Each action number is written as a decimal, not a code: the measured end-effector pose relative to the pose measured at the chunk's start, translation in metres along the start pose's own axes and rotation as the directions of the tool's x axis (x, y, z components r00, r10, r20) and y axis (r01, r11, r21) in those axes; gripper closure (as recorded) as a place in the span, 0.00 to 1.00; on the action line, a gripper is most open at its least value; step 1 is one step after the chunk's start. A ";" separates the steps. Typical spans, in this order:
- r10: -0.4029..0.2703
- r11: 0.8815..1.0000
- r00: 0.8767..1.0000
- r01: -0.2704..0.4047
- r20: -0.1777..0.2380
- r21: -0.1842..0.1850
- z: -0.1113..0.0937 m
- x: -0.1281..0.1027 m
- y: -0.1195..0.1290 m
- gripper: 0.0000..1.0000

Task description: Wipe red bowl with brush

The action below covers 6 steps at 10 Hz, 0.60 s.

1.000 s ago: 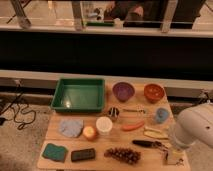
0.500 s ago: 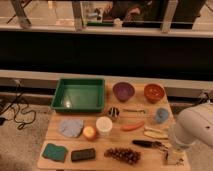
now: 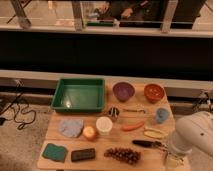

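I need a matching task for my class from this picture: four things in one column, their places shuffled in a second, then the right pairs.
1. red bowl
2. purple bowl
3. brush
4. tool

A. just right of the green tray
B. far right corner of the table
C. near right corner, under the white arm, holding nothing
D. lying flat, right of the grapes

Pairs: 1-B, 2-A, 3-D, 4-C

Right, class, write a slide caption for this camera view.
Gripper hangs low beside the brush at the table's near edge; red bowl sits at the back.
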<state>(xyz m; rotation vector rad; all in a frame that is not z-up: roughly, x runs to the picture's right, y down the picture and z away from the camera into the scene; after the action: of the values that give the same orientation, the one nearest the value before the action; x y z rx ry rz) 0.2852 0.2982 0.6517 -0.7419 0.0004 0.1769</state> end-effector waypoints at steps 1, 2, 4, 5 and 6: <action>0.002 1.000 1.000 -0.002 0.001 -0.013 0.007 0.000 0.003 0.20; -0.001 1.000 1.000 0.001 0.002 -0.021 0.011 -0.001 0.006 0.20; -0.035 0.999 0.999 0.036 0.007 -0.037 0.019 -0.019 0.011 0.20; -0.057 0.997 0.998 0.057 0.010 -0.041 0.024 -0.029 0.011 0.20; -0.071 0.996 0.997 0.071 0.011 -0.048 0.030 -0.034 0.012 0.20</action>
<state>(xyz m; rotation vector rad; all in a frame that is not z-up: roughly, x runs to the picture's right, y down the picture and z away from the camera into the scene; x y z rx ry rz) 0.2484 0.3218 0.6682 -0.7884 -0.0387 0.1128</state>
